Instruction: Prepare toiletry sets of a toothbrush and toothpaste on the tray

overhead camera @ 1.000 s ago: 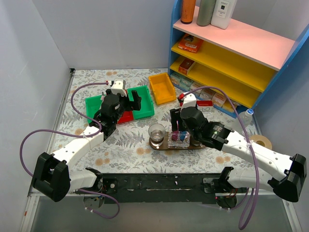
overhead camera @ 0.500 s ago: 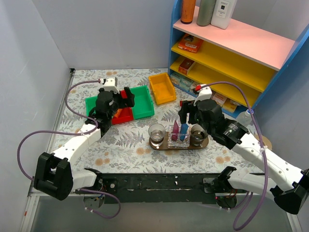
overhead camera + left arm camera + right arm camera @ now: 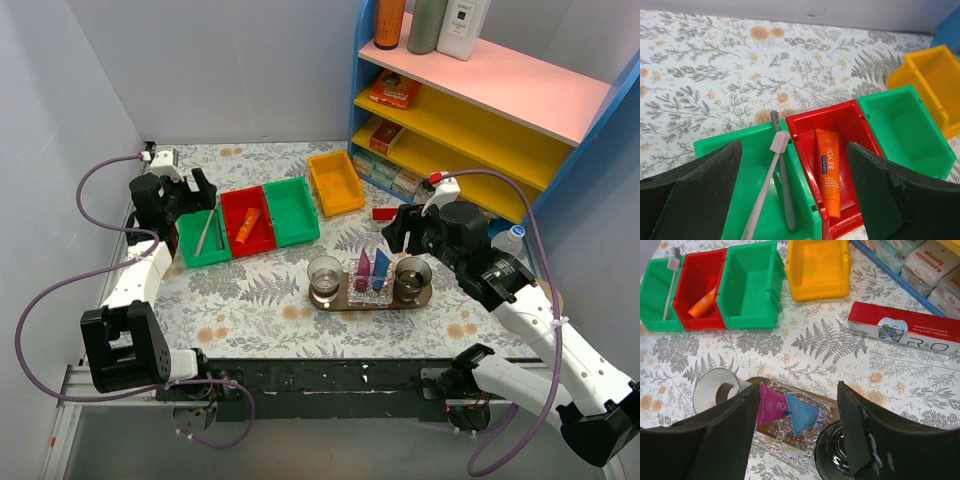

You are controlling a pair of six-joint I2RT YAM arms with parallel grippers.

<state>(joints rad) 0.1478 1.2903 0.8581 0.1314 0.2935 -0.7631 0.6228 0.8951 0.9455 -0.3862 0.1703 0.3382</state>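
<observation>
Fern-print table (image 3: 270,290), toothpaste (image 3: 363,266) already standing on the tray (image 3: 340,304) lower middle below the spread right pincer (image 3: 797,390), so I reckon the spread left pincer (image 3: 795,147) upper left next drops onto a toothbrush (image 3: 764,190) in the green bin (image 3: 710,145).

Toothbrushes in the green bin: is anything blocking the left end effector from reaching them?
Nothing visible. The toothbrushes lie uncovered in the left green bin, and the open left end effector faces them with only air between.

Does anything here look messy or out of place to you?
Only a red toothpaste box lying flat on the table beside the shelf rather than on it. Nothing looks spilled or broken.
</observation>
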